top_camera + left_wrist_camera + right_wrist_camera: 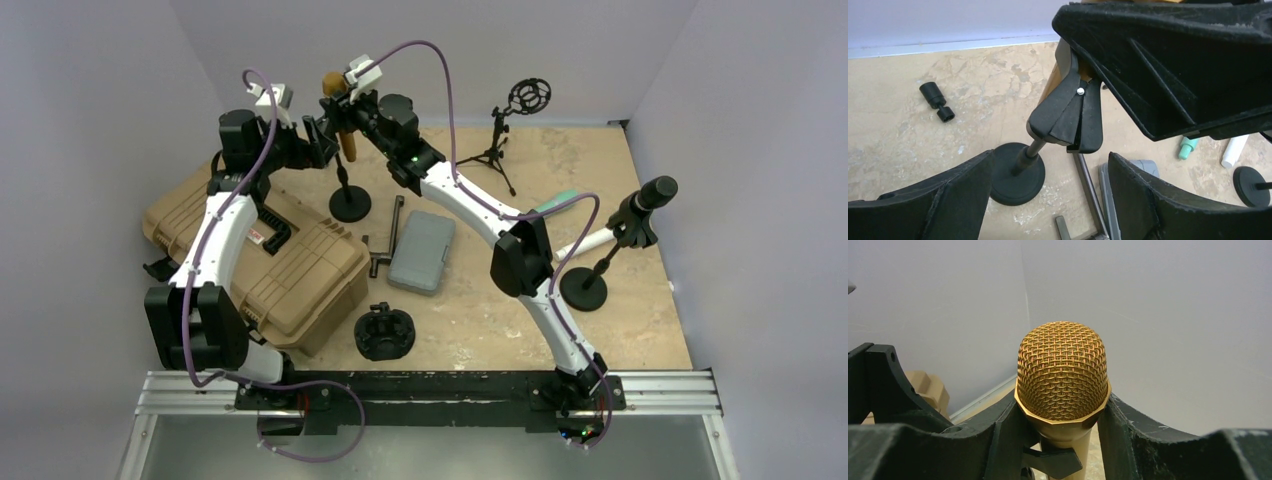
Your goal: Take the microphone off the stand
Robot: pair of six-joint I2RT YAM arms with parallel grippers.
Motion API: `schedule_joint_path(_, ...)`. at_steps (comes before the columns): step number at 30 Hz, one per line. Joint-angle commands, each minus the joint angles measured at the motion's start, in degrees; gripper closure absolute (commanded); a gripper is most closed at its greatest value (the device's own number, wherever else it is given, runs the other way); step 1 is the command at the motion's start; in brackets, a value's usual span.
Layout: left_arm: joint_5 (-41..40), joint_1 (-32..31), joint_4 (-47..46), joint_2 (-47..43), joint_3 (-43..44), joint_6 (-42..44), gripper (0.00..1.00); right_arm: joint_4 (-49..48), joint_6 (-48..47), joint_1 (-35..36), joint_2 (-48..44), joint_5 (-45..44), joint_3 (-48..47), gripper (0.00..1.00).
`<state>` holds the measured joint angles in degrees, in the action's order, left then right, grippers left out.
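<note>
A gold microphone (347, 143) with a mesh head (1062, 371) stands upright in the black clip (1068, 117) of a short stand with a round black base (349, 203) at the back of the table. My right gripper (345, 108) comes from the side; its fingers (998, 435) press both sides of the microphone just under the head rim. My left gripper (322, 140) is open at the stand's left. In its wrist view its fingers (955, 195) spread wide either side of the stand pole (1029, 152), below the clip, touching nothing.
A tan hard case (270, 262) lies under my left arm. A grey box (422, 250), a T-shaped metal bar (385, 245) and a black round mount (384, 332) lie mid-table. A second black microphone on a stand (645, 200) is at right, a tripod shock mount (525, 98) at back.
</note>
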<state>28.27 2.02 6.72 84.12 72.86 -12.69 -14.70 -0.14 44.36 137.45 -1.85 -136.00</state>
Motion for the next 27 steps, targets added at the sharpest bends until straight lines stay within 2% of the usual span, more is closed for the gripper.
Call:
schedule_joint_path(1,1.83,0.26,-4.0,-1.89,0.87,2.3,0.2,-3.95,-0.3,-0.56,-5.88,1.41,-0.27,0.86)
schedule_joint_path(14,2.19,-0.43,-1.73,3.86,6.71,6.61,0.31,-4.39,1.34,-0.74,-6.58,1.69,0.96,0.86)
schedule_joint_path(22,0.3,-3.41,0.36,4.67,9.22,9.74,0.37,-4.29,1.45,-0.68,-6.32,1.64,0.72,0.87)
schedule_joint_path(24,0.1,-3.56,0.42,4.65,9.3,10.15,0.47,-4.29,1.46,-0.72,-6.31,1.67,0.67,0.87)
schedule_joint_path(27,-0.19,-3.64,2.41,4.8,10.25,11.61,0.76,-4.44,1.38,-0.74,-6.29,1.62,0.65,0.88)
